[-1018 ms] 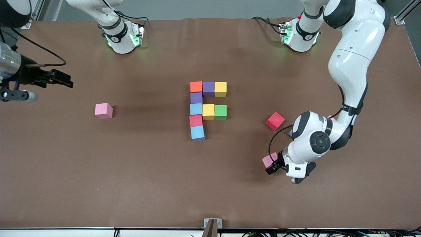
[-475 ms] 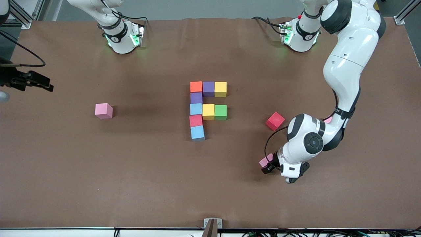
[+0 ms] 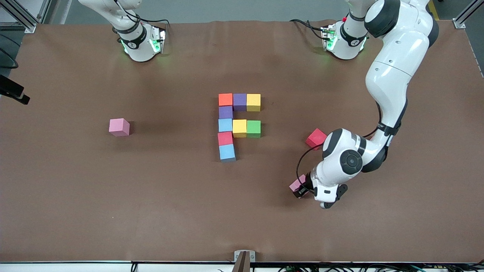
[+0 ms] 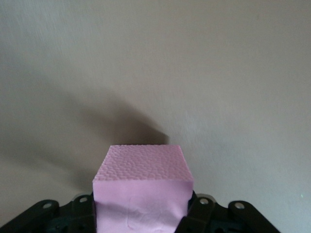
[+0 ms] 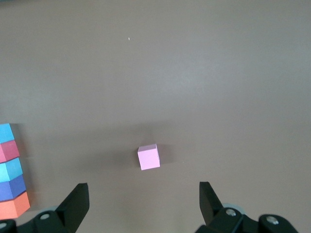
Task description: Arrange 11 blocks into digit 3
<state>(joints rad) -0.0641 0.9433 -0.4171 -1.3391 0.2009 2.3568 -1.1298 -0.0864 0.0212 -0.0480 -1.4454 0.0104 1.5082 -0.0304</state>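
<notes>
Left jaws clamped on small matte pink foam cube [image 3: 297, 185], right jaws wide, idle; may slip if squeezed off-centre.

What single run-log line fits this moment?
left gripper: shut on pink block | right gripper: open, waiting | digit 3: unfinished

a brown matte table [image 3: 151, 211] fills the scene, with metal frame rails [image 3: 464, 17] at its corners.
</notes>
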